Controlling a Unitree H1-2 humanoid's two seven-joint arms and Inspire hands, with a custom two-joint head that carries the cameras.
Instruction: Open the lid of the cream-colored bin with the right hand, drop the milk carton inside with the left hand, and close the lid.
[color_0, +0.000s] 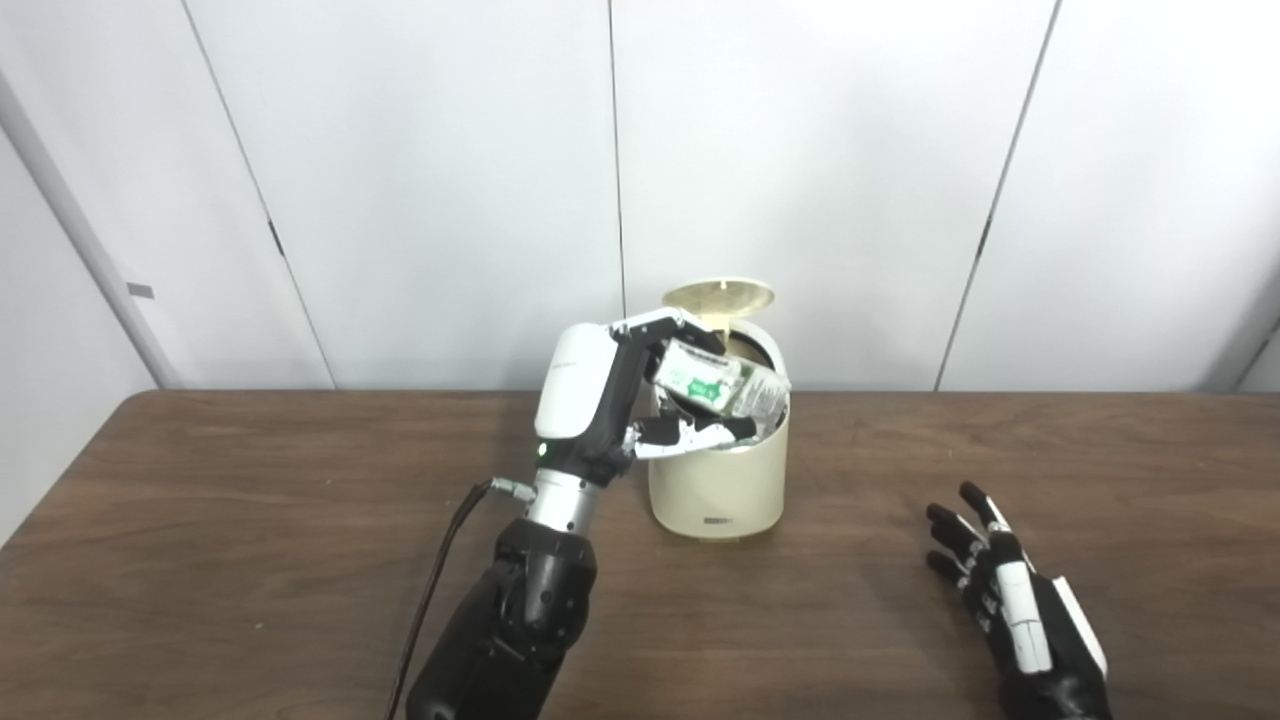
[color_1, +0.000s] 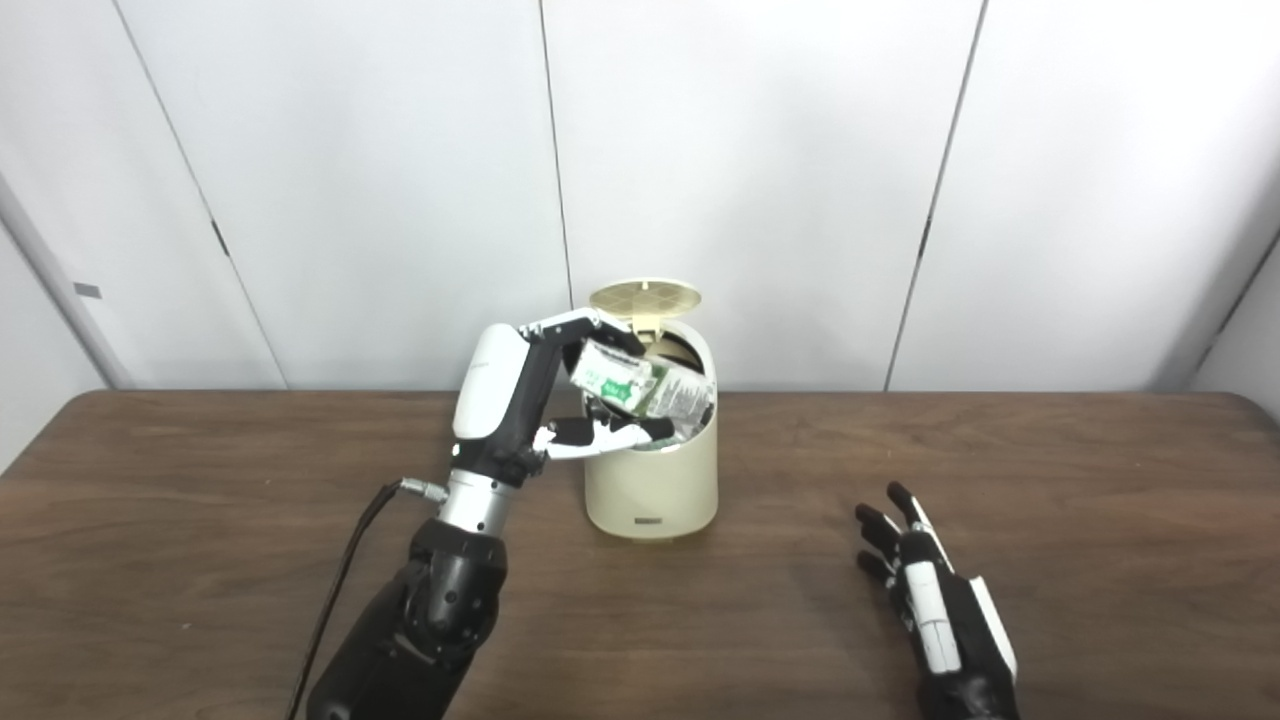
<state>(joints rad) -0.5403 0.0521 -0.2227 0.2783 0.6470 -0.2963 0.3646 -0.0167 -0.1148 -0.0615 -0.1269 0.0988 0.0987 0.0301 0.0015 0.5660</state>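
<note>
Gripping the crumpled milk carton (color_0: 718, 388) over the round cream bin's (color_0: 720, 480) open mouth, the left hand (color_0: 640, 400) tilts it inward; lid (color_0: 718, 296) upright behind. Right hand (color_0: 1010, 600) hovers, fingers spread, above the wooden surface (color_0: 250, 520).

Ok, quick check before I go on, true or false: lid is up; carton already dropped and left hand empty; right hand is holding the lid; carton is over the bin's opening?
1. The lid of the cream bin is up. True.
2. The left hand is empty. False: it grips the milk carton.
3. The right hand holds the lid. False: it is open, low over the table, apart from the bin.
4. The carton is at the bin's opening. True.
</note>
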